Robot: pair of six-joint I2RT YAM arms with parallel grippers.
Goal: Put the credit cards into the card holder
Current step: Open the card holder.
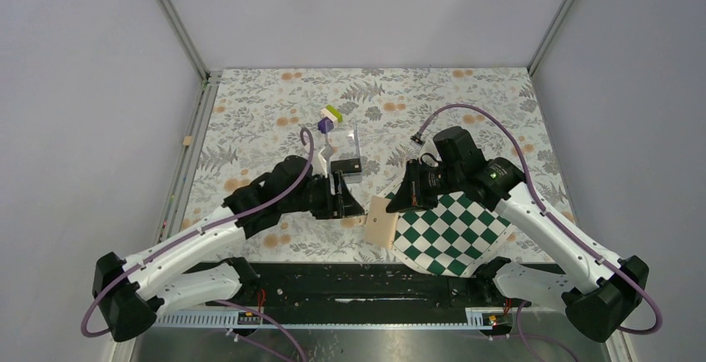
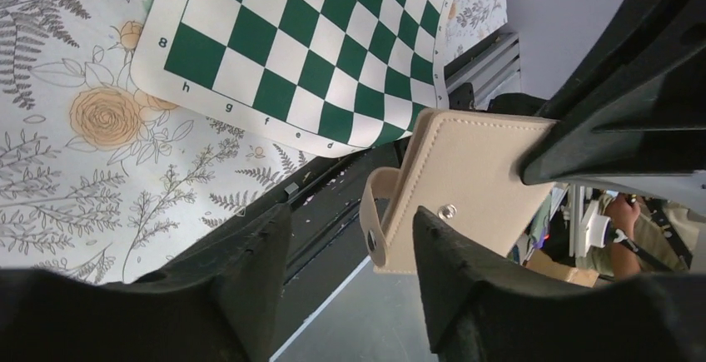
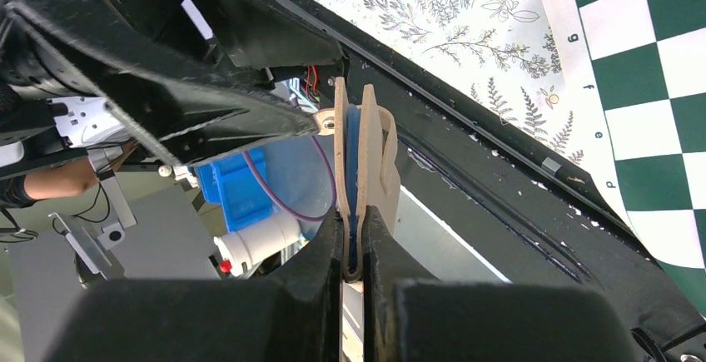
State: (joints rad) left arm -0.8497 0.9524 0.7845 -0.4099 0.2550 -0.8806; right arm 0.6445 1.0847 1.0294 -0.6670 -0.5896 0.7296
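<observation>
Card holder (image 1: 380,220) sat mid-frame, edge pinched tight in right gripper (image 3: 354,216); left gripper (image 2: 350,220) gaped open just beside it.

card holder (image 1: 381,222) facing left tool (image 1: 346,203), clear case (image 1: 354,141) just beyond

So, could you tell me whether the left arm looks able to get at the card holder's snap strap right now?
Probably yes: the left gripper is open and facing the strap, nothing lies between them, and the right gripper holds the card holder up, clamped by its edge.
</observation>
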